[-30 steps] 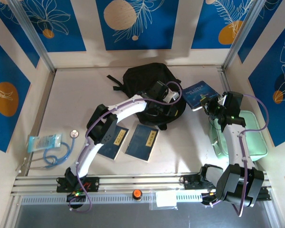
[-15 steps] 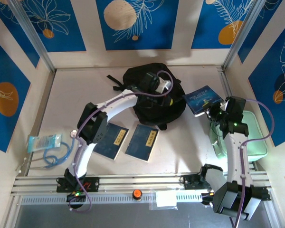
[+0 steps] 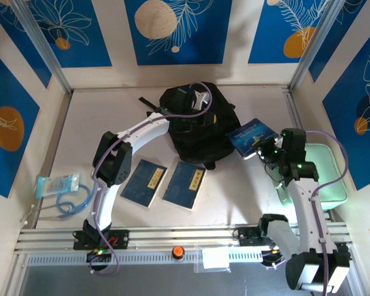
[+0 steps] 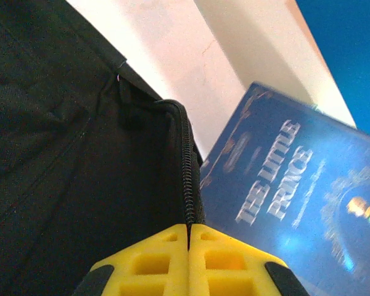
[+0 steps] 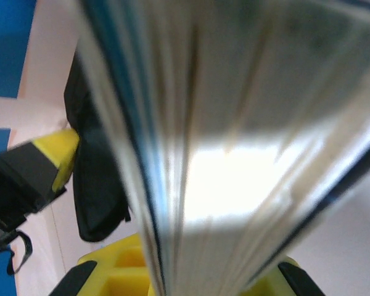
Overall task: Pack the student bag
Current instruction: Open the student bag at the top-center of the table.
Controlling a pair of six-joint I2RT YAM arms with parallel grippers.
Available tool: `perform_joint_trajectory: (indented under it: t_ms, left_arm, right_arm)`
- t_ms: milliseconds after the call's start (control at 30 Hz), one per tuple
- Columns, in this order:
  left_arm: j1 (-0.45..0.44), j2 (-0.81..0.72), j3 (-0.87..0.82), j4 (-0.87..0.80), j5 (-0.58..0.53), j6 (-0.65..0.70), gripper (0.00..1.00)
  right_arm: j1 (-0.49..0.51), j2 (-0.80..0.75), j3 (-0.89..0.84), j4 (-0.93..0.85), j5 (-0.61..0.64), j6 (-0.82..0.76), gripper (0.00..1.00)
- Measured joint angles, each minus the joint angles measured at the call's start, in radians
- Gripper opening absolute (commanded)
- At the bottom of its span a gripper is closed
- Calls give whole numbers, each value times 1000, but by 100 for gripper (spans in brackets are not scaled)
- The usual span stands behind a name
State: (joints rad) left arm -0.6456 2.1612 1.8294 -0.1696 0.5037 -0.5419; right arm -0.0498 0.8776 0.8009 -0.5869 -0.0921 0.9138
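Near middle of the tabletop [image 3: 80, 123]: two dark blue books [image 3: 145, 182] lying flat, side by side. At the left edge, a clear packet [image 3: 57, 184] with blue tubing. Against the right edge, a mint-green case [image 3: 330, 179], partly hidden under the right arm. Far middle: the student bag [image 3: 203, 132], black and slumped. Left gripper [image 4: 189, 237] on a long, outstretched arm, fingers pressed together on the bag's zipper edge. Right gripper [image 3: 266, 150], forearm angled inward, pinching a tilted blue book [image 3: 251, 134] titled "The Little Prince", just right of the bag.
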Motion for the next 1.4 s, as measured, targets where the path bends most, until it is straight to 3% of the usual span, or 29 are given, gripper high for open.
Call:
perform_joint_trajectory:
  t_ms: [167, 400, 533, 733, 900, 1133, 1333, 1400]
  left_arm:
    - [2, 0, 0, 5, 1, 0, 12]
    - [3, -42, -68, -44, 0, 119, 43]
    - [4, -149, -164, -94, -1, 258, 59]
    - [4, -354, -336, -101, -42, 443, 71]
    - [-1, -396, -407, -101, -90, 542, 72]
    - [-24, -333, -366, -129, -149, 597, 70]
    - [-59, -267, -309, -169, -199, 626, 61]
    - [-66, -252, -291, -180, -220, 631, 52]
  right_arm:
    - [113, 78, -5, 56, 5, 78, 4]
    - [140, 203, 35, 104, 7, 146, 4]
    - [138, 234, 84, 107, 6, 174, 3]
    - [125, 235, 102, 127, -15, 198, 3]
    - [120, 235, 103, 128, -22, 206, 3]
    - [119, 239, 103, 131, -29, 207, 4]
    - [119, 239, 103, 134, -35, 213, 3]
    - [118, 239, 103, 139, -39, 214, 4]
